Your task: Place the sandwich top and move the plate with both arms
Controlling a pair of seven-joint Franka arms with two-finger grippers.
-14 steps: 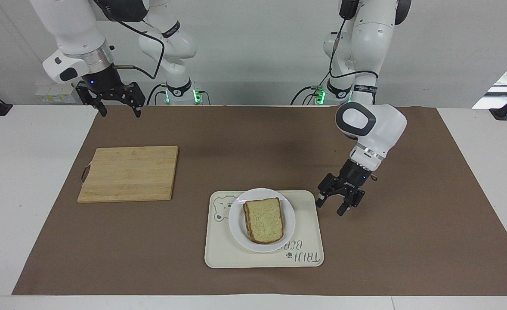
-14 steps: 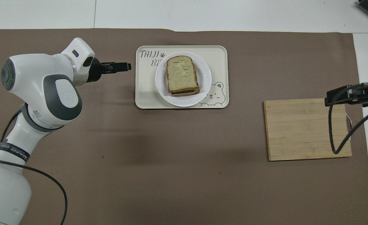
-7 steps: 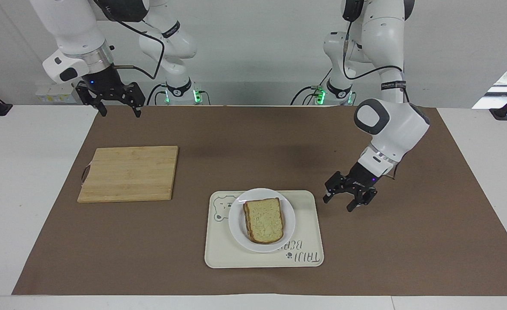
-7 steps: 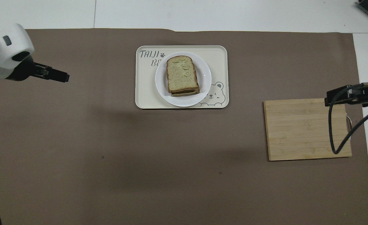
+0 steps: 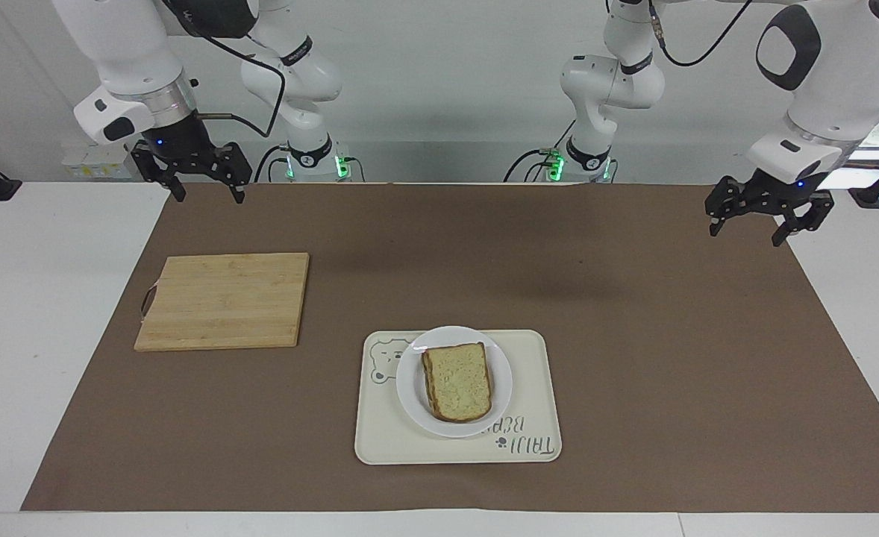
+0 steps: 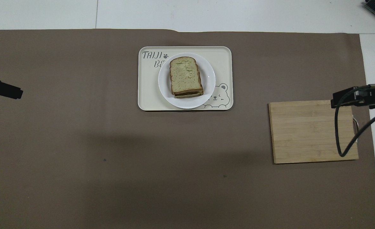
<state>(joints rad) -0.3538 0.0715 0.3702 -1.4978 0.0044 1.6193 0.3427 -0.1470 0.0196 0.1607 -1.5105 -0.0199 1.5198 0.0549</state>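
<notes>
Facing view, left to right. Upper left of frame: your right gripper (image 5: 204,195) hangs over the cutting board, fingers (image 5: 178,192) spread wide, holding nothing. That arm is waiting.

Below it, left of centre: bamboo cutting board (image 5: 224,300), flat on the mat, nothing on it.

Lower centre: cream tray (image 5: 536,388) with a bear drawing, lying on the mat. The plate (image 5: 412,380) sits on the tray, about in the middle. The sandwich top (image 5: 457,380) is on the plate, stacked on a lower layer; in the overhead view you see a darker filling edge under it.

Upper right of frame: your left gripper (image 5: 766,215) is up in the air over the mat's edge at the left arm's end of the desk (image 5: 29,335), fingers wide open, empty. It's well apart from the tray.

In the overhead view only the gripper tips show, at mid-left and mid-right edges.
</notes>
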